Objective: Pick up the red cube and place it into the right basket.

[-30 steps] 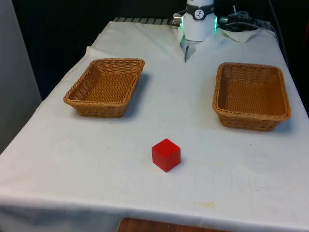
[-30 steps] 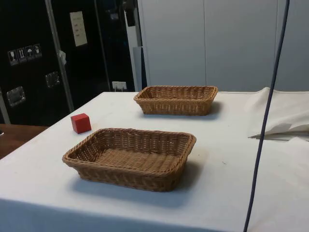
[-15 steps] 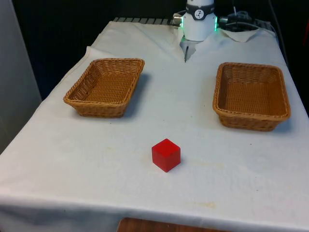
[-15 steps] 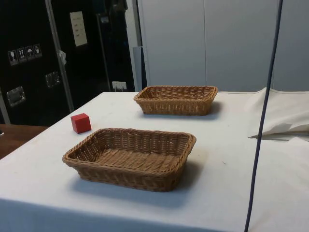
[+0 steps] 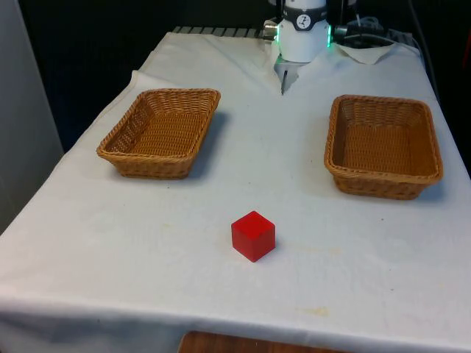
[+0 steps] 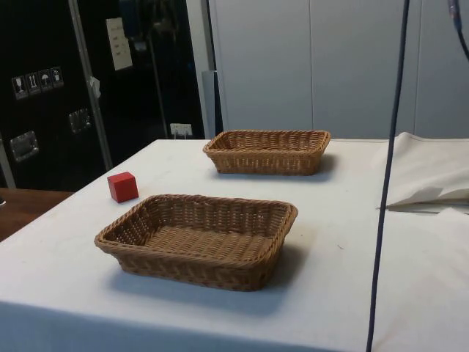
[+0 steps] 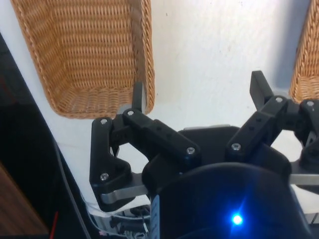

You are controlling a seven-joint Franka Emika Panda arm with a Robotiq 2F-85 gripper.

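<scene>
Red cube sits alone on the white cloth near the table's front edge, between two wicker baskets but well apart from both. Gripper hangs high over the table, fingers spread wide, nothing between them. Reads as the very start: approach not yet made. Next move likely calls for travelling out over the cube, descending and straddling it, before carrying it to the right basket.

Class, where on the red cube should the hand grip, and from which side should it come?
From above, fingers on two opposite upright faces of the red cube. It sits flat on the cloth, turned corner-on in the front view, so the hand should rotate to match.
</scene>
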